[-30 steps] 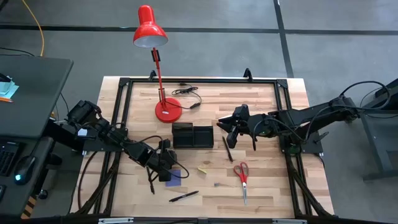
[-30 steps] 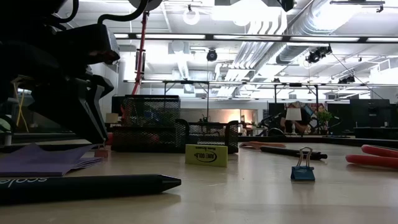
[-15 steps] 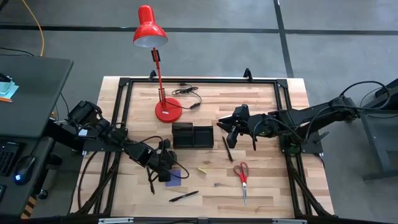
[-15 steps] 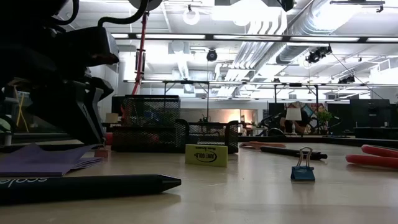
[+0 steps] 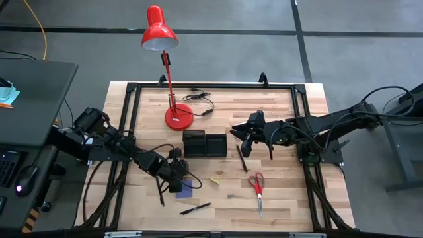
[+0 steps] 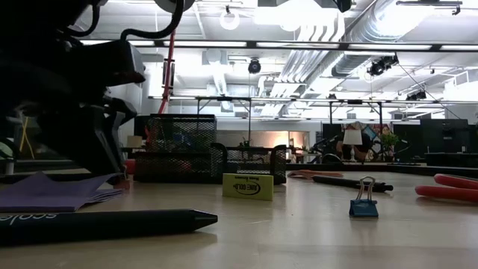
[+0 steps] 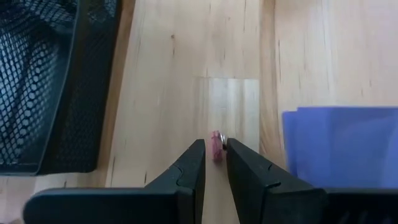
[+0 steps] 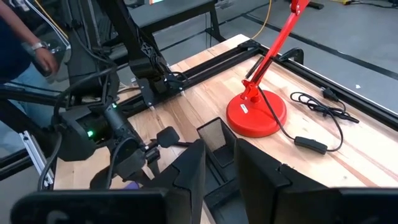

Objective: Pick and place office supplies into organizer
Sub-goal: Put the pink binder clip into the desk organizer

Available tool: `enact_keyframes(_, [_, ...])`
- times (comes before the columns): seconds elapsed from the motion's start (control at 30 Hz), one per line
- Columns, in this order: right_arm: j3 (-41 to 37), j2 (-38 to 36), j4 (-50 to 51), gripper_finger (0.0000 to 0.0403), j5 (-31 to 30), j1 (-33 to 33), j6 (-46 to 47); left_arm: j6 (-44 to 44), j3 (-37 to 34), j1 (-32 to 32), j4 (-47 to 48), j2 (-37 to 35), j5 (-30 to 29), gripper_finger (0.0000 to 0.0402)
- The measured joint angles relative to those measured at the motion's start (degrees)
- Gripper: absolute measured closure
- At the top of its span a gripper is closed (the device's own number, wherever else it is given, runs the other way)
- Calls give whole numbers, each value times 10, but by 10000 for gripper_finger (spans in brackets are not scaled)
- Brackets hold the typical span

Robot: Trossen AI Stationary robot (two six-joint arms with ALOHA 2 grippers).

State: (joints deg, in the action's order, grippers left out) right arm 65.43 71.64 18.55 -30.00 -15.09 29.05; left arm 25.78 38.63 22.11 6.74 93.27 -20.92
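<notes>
My left gripper (image 5: 180, 180) (image 7: 215, 149) is low over the table between the black mesh organizer (image 5: 205, 143) (image 7: 43, 81) and the purple note pad (image 5: 186, 188) (image 7: 342, 146). It is slightly open around a small pink clip (image 7: 216, 147). My right gripper (image 5: 246, 142) (image 8: 219, 149) hovers to the right of the organizer, open by a narrow gap and empty. Red-handled scissors (image 5: 257, 188) lie flat toward the near right. One dark pen (image 5: 195, 209) (image 6: 112, 223) lies near the front edge, and another (image 5: 242, 158) lies to the right of the organizer. My left gripper has the small pink clip (image 7: 217, 152) between its two fingertips. It comes down at it from above. The clip's far end sticks out past the fingertips and lies on the wood.
The red desk lamp (image 5: 177, 118) stands behind the organizer, with its cord trailing to the right. A small yellow block (image 5: 215, 180) (image 6: 248, 187) and a blue binder clip (image 6: 364, 203) sit mid-table. A black frame rail (image 5: 125, 132) borders the board.
In the low view my left gripper has dipped a little while staying down at the table. Nothing else has moved.
</notes>
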Motion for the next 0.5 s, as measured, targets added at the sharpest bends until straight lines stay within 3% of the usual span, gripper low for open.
enact_keyframes(0.5, [0, 0, 0, 322, -7, 0, 0, -5, 0, 0, 2, 0, 3, 351])
